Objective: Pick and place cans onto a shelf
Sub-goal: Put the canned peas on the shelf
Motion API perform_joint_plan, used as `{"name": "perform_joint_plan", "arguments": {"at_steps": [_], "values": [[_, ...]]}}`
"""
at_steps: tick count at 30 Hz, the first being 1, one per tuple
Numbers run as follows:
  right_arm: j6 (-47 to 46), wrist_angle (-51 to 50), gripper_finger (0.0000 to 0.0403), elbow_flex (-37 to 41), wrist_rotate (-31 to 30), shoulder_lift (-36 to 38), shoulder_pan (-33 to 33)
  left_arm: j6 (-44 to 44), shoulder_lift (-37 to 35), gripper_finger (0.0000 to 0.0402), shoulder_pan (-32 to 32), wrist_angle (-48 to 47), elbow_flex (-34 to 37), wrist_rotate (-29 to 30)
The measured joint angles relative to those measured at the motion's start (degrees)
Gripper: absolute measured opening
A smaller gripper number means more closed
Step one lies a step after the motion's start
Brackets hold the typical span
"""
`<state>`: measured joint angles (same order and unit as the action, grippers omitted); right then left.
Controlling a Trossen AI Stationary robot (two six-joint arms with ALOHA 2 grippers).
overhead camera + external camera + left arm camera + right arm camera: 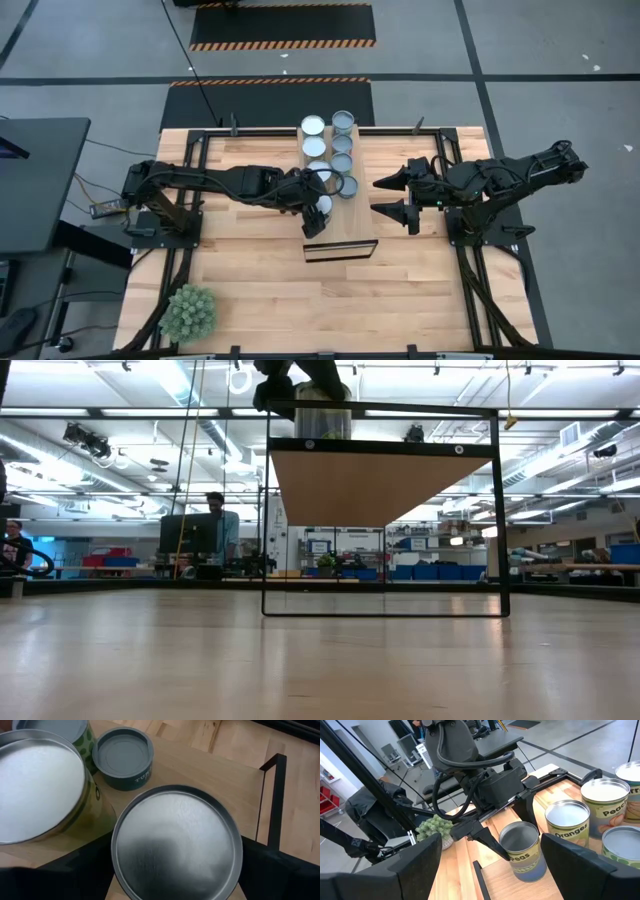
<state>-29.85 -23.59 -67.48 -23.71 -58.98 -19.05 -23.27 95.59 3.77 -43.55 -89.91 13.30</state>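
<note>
In the right wrist view, a can (567, 827) at three o'clock is showing "Oranges" on its label; another can (602, 800) beyond it is reading "Peac", cut off. The nearest can (521, 851) is showing "eas". The short dark can (123, 757) is bearing "TUN".

Left arm extended from the left side toward the centre, its gripper (318, 213) with fingers spread wide, one on each side of a can (322, 207). Right arm folded on the right side, its gripper (393, 198) parted and empty, fingertips pointing toward the centre.
</note>
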Motion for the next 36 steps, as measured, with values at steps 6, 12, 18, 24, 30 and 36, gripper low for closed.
{"name": "perform_joint_plan", "arguments": {"at_steps": [6,12,18,24,30,36], "values": [[0.0,0.0,0.0347,0.0,0.0,0.0,0.0,0.0,0.0,0.0355,0.0,0.1,0.0,0.0],[0.0,0.0,0.0347,0.0,0.0,0.0,0.0,0.0,0.0,0.0355,0.0,0.8,0.0,0.0],[0.0,0.0,0.0347,0.0,0.0,0.0,0.0,0.2,0.0,0.0355,-0.1,1.7,0.0,0.0],[0.0,0.0,0.0347,0.0,0.0,0.0,0.0,1.1,0.0,0.0378,-0.1,2.0,0.0,0.0],[0.0,0.0,0.0347,0.0,0.0,0.0,0.0,2.5,0.0,0.0396,0.0,2.2,0.0,-1.3],[0.0,0.0,0.0347,0.0,0.0,0.0,0.0,2.9,0.0,0.0400,0.0,2.7,0.0,0.2]]}}
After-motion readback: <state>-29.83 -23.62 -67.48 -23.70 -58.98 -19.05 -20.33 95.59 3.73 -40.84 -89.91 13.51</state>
